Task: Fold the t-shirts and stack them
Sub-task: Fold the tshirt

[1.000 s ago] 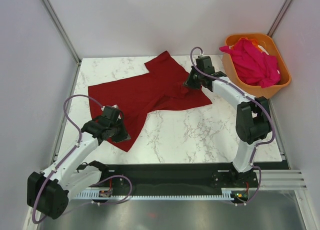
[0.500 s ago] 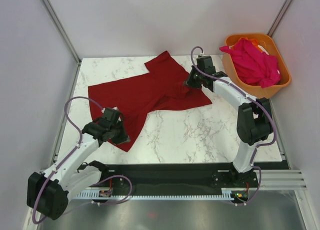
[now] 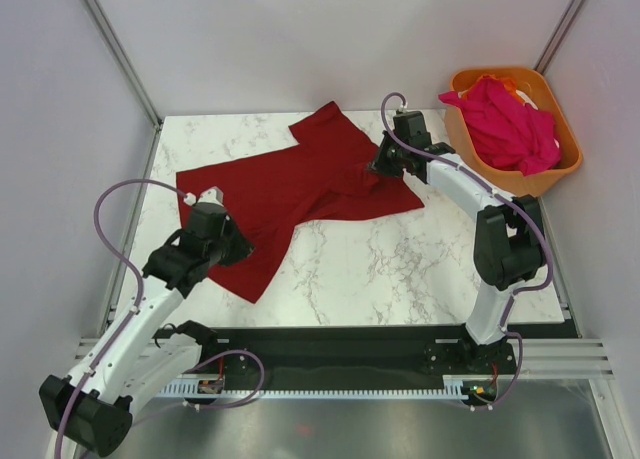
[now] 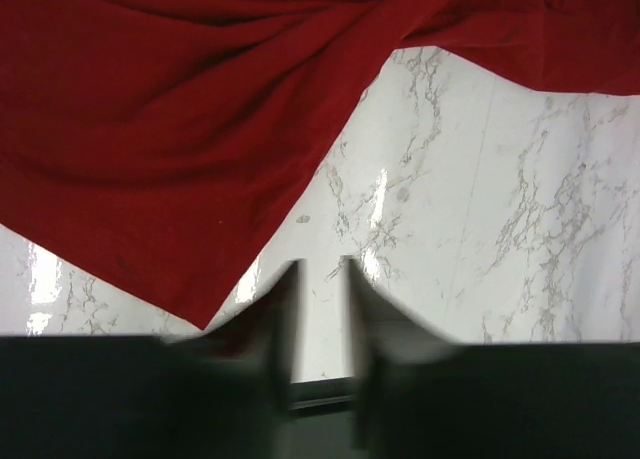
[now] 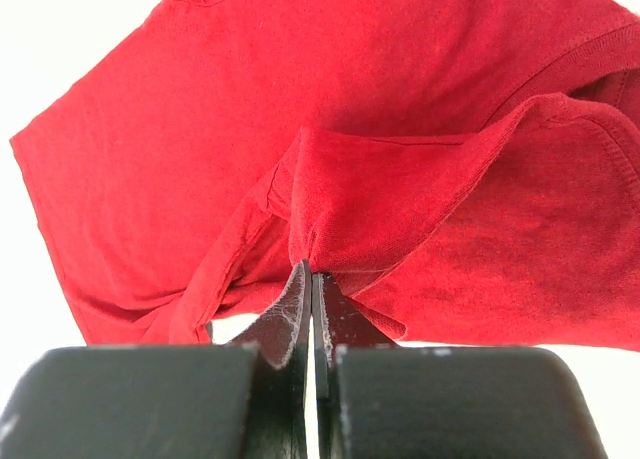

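right gripper [image 5: 312, 275] is pressed together, pinching a raised fold of the crimson t-shirt [image 3: 290, 184] near its right side, cloth bunching up from the jaws. left gripper [image 4: 318, 279] hangs above bare marble just past the shirt's near hem corner, touching no cloth; its 2 fingers [image 4: 283, 309] stand slightly apart, blurred. the shirt lies spread across the back-left of the tabletop [image 3: 400, 269], with 1 sleeve toward the far edge. open marble runs along the near and right sides. the pink t-shirt [image 3: 508, 125] sits heaped in the orange tub [image 3: 560, 167] at the back-right corner.
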Available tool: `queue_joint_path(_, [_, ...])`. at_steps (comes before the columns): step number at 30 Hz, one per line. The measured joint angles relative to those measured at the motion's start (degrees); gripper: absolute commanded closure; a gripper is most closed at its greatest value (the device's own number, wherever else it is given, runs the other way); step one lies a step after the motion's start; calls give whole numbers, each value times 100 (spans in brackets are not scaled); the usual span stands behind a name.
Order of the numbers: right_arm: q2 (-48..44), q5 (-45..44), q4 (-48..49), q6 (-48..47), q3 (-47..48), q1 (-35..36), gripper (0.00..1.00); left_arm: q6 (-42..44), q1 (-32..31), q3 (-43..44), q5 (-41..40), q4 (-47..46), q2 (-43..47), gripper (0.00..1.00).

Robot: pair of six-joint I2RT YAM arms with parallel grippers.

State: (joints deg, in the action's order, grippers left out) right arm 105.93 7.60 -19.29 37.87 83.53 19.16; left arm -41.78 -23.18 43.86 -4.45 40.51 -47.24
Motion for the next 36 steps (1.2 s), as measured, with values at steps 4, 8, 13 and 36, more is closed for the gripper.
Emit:
queue_joint_path(4, [-2, 9, 0, -9, -22, 0, 100, -33, 0, -22, 4, 4, -31, 0])
queue_joint_path(8, [-4, 9, 0, -17, -57, 0, 100, -39, -2, -111, 11, 4, -151, 0])
queue_joint_path(13, [-15, 9, 0, -17, -68, 0, 100, -155, -4, -313, 22, 15, -210, 64])
queue_joint_path(36, [-66, 9, 0, -59, -164, 0, 100, -216, -214, -1255, 46, 114, -732, 64])
